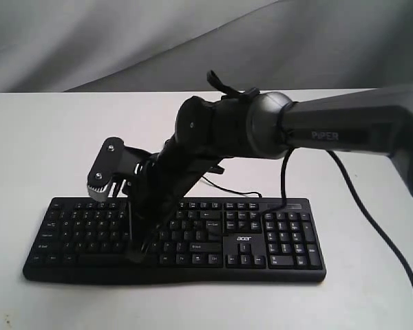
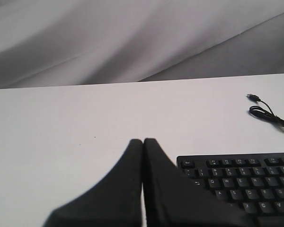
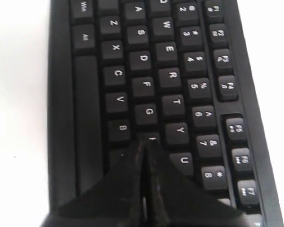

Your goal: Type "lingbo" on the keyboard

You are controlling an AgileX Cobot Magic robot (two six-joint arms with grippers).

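Note:
The black keyboard (image 1: 282,242) lies across the front of the white table, with its acer logo facing the exterior view. My right gripper (image 1: 135,256) reaches over from the right and points down into the left-middle letter keys. In the right wrist view the right gripper (image 3: 144,143) is shut, its tips at the key between G, Y, U and B; that key's legend is mostly covered. The left gripper (image 2: 143,141) is shut with nothing in it and hovers over bare table beside the keyboard's (image 2: 246,182) Esc corner. I do not see it in the exterior view.
The thin black USB cable (image 2: 269,115) curls on the table behind the keyboard, its plug (image 2: 252,98) lying loose. The right arm's own cable (image 1: 372,220) hangs down on the right. A grey cloth backdrop (image 1: 124,41) closes the far side.

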